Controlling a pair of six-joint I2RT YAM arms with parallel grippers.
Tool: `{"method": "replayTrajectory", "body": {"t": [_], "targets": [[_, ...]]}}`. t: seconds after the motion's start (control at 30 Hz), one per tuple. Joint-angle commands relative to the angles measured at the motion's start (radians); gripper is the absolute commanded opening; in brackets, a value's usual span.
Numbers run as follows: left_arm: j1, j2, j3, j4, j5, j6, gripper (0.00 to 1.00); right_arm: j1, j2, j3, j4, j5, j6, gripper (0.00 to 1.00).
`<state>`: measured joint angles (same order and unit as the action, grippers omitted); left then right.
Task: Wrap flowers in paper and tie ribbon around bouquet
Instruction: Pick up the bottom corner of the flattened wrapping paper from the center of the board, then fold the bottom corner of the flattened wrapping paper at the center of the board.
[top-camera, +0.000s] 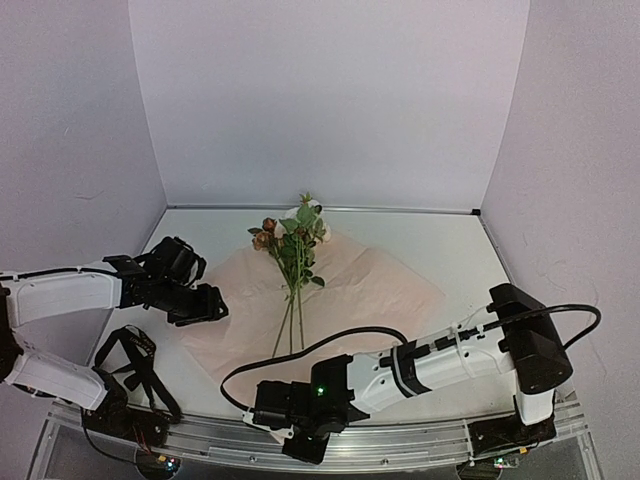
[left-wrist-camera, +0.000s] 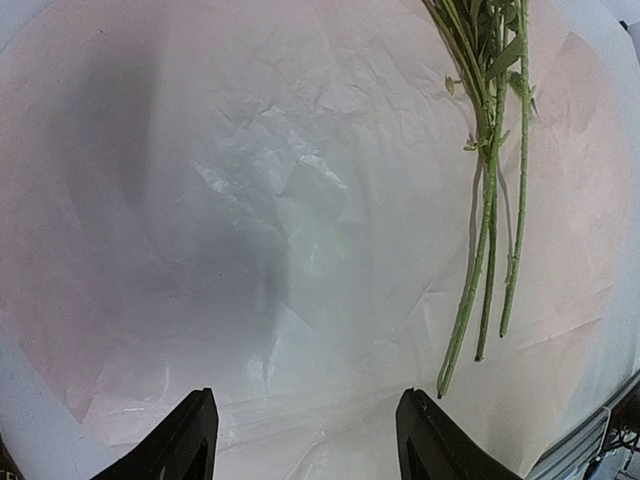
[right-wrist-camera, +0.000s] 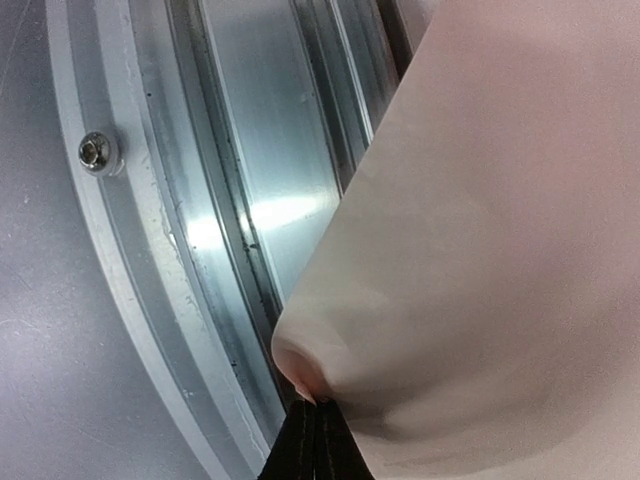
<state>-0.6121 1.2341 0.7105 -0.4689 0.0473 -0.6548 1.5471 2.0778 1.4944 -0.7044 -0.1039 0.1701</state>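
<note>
The pale pink paper (top-camera: 350, 290) lies spread in the middle of the table, with the flowers (top-camera: 292, 245) on it, rose heads toward the back and stems (left-wrist-camera: 490, 230) toward me. My left gripper (top-camera: 212, 305) hovers open over the paper's left part (left-wrist-camera: 250, 200). Nothing is between its fingertips (left-wrist-camera: 305, 400), and the stem ends are just to their right. My right gripper (top-camera: 300, 420) is at the table's near edge. It (right-wrist-camera: 320, 415) is shut on a pinched fold of the paper's edge (right-wrist-camera: 480, 250). A black ribbon (top-camera: 140, 365) lies looped at the near left.
An aluminium rail (right-wrist-camera: 230, 200) with a screw (right-wrist-camera: 97, 150) runs along the table's near edge, right under the pinched paper. Pale walls close the table on the left, back and right. The right arm's black cable (top-camera: 300, 352) arches over the paper's near part.
</note>
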Motion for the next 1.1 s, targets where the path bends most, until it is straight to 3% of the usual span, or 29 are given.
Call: {"method": "replayTrajectory", "body": {"t": [0.0,0.33,0.57,1.07], "targets": [[0.005,-0.046,0.028,-0.022,-0.035,0.009,0.63,-0.020,-0.079,0.012,-0.010,0.087,-0.033,0.00],[0.005,-0.107,0.068,-0.064,-0.024,0.012,0.64,-0.110,-0.164,0.128,-0.164,0.141,-0.145,0.00],[0.005,-0.114,0.133,-0.106,-0.038,0.048,0.64,-0.247,-0.144,0.288,-0.269,0.113,-0.248,0.00],[0.003,-0.092,0.153,-0.032,0.040,0.083,0.63,-0.513,0.179,0.693,-0.310,0.007,-0.322,0.00]]}}
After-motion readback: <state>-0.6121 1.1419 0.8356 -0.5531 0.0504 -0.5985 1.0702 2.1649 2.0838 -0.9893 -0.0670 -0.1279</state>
